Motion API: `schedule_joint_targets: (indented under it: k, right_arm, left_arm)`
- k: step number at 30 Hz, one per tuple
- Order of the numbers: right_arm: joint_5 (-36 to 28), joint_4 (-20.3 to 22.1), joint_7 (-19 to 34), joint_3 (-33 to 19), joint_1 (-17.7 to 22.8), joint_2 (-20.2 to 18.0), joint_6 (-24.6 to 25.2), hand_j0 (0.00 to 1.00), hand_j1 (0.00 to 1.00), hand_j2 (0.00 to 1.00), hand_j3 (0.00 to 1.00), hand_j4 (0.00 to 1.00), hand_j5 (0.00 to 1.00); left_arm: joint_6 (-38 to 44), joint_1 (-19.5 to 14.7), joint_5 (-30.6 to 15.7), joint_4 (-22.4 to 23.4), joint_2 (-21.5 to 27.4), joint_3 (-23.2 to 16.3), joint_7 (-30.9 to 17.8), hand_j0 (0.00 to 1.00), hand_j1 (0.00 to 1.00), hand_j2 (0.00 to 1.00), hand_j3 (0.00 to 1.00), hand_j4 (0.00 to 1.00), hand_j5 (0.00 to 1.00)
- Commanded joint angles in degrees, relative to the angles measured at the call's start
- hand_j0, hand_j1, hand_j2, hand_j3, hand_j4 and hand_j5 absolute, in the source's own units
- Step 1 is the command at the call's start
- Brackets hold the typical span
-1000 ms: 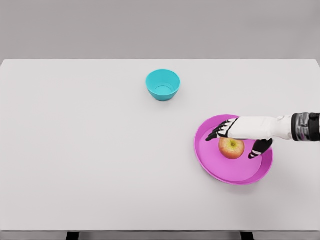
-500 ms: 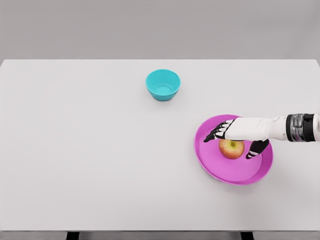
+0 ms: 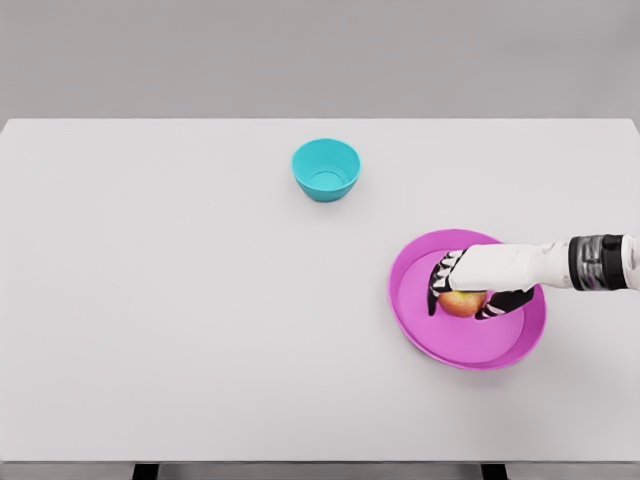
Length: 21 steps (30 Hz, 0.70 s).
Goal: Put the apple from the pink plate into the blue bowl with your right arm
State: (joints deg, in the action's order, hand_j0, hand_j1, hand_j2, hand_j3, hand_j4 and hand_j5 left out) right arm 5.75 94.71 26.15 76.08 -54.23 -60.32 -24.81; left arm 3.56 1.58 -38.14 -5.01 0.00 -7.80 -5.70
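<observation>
A red-yellow apple (image 3: 461, 303) lies in the pink plate (image 3: 425, 327) at the right of the white table. My right hand (image 3: 464, 291) comes in from the right edge and sits low over the apple, covering its top. Its fingers (image 3: 438, 283) curl down on the apple's left side and the thumb (image 3: 503, 303) wraps around the right side, closing on the fruit. The apple still rests on the plate. The blue bowl (image 3: 326, 169) stands empty toward the far middle of the table, well up and left of the hand. My left arm does not show.
The white table (image 3: 150, 300) spans the whole view, with its front edge near the bottom and a grey wall behind it.
My right hand dropped lower onto the apple, and its spread fingers and thumb curled in around the fruit. Apple, plate and bowl stayed where they were.
</observation>
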Motion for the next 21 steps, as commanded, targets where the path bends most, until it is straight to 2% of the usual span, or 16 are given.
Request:
schedule_joint_targets:
  k: [1, 8, 10, 13, 15, 19, 21]
  right_arm:
    - [0.5, 0.0, -0.1, 0.0, 0.0, -0.2, -0.9, 0.42, 0.42, 0.42, 0.42, 0.42, 0.42]
    - [0.8, 0.5, 1.4, -4.4, -0.9, 1.0, -0.8, 0.37, 0.37, 0.37, 0.37, 0.37, 0.37]
    - [0.7, 0.4, 3.2, -6.6, -1.2, 3.2, -0.1, 0.37, 0.37, 0.37, 0.37, 0.37, 0.37]
    - [0.6, -0.2, 4.8, -7.1, -3.9, 6.3, 1.3, 0.37, 0.37, 0.37, 0.37, 0.37, 0.37]
    - [0.7, -2.6, 5.0, -7.0, -5.1, 9.9, 1.3, 0.37, 0.37, 0.37, 0.37, 0.37, 0.37]
    - [0.9, -5.5, 5.7, -7.0, -6.7, 13.9, 1.3, 0.37, 0.37, 0.37, 0.37, 0.37, 0.37]
    - [0.9, -9.0, 6.2, -7.0, -8.2, 16.5, 1.0, 0.37, 0.37, 0.37, 0.37, 0.37, 0.37]
  left_arm:
    - [0.0, 0.0, 0.0, 0.0, 0.0, 0.0, 0.0, 1.00, 1.00, 1.00, 1.00, 1.00, 1.00]
    - [0.0, 0.0, 0.0, 0.0, 0.0, 0.0, 0.0, 1.00, 1.00, 1.00, 1.00, 1.00, 1.00]
    - [0.0, 0.0, 0.0, 0.0, 0.0, 0.1, 0.0, 1.00, 1.00, 1.00, 1.00, 1.00, 1.00]
    - [0.0, 0.0, 0.0, 0.0, 0.0, 0.0, 0.0, 1.00, 1.00, 1.00, 1.00, 1.00, 1.00]
    - [0.0, 0.0, 0.0, 0.0, 0.0, 0.0, 0.0, 1.00, 1.00, 1.00, 1.00, 1.00, 1.00]
    - [0.0, 0.0, 0.0, 0.0, 0.0, 0.1, 0.0, 1.00, 1.00, 1.00, 1.00, 1.00, 1.00]
    - [0.0, 0.0, 0.0, 0.0, 0.0, 0.1, 0.0, 1.00, 1.00, 1.00, 1.00, 1.00, 1.00]
